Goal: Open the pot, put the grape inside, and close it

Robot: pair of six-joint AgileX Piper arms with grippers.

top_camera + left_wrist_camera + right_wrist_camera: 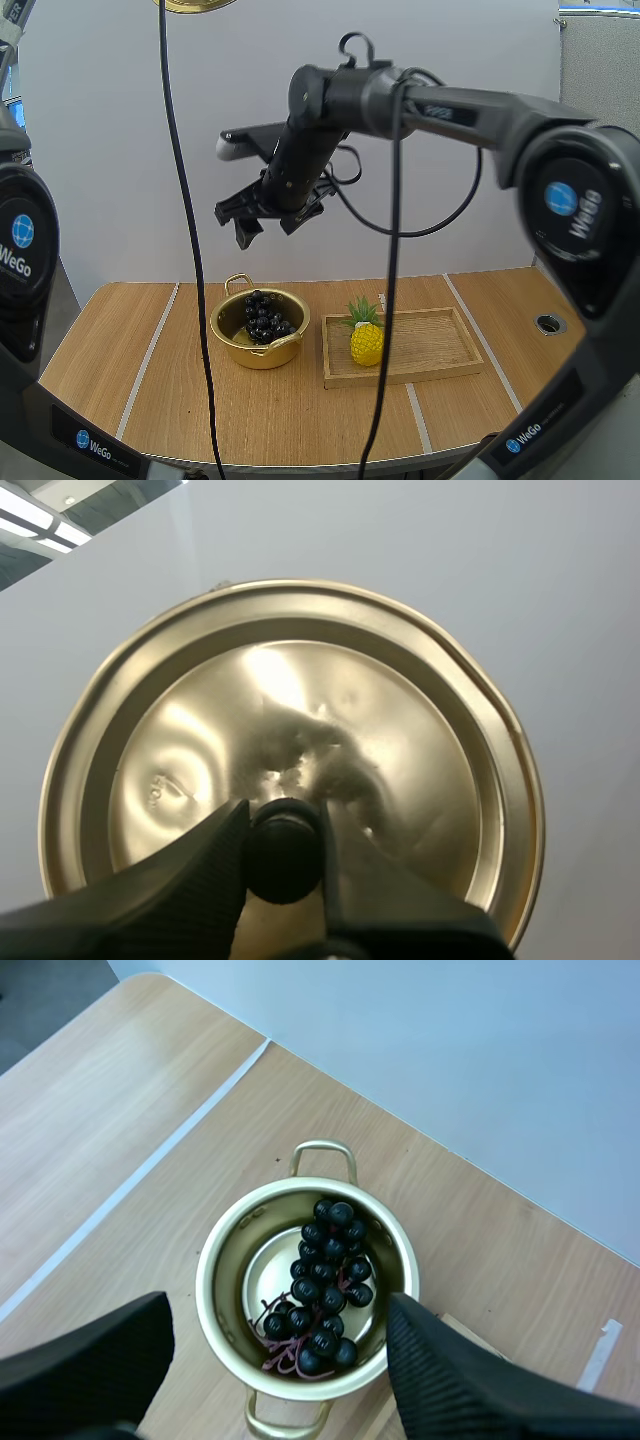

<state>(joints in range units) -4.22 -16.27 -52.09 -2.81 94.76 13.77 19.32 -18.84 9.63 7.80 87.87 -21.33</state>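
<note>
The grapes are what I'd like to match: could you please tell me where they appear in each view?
High view: the grapes lie in the pot, left of the wooden tray.
Right wrist view: grapes in the pot, below the open right gripper.
Left wrist view: faces the lid, its knob pinched by the left gripper.
Shared landmark: the pot's looped handle.

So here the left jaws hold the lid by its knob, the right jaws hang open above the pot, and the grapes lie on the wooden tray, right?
Not the grapes: the right wrist view shows them inside the open pot; in the high view the wooden tray holds a pineapple. The rest stands: left jaws on the knob of the lid, right jaws open above the pot.
</note>
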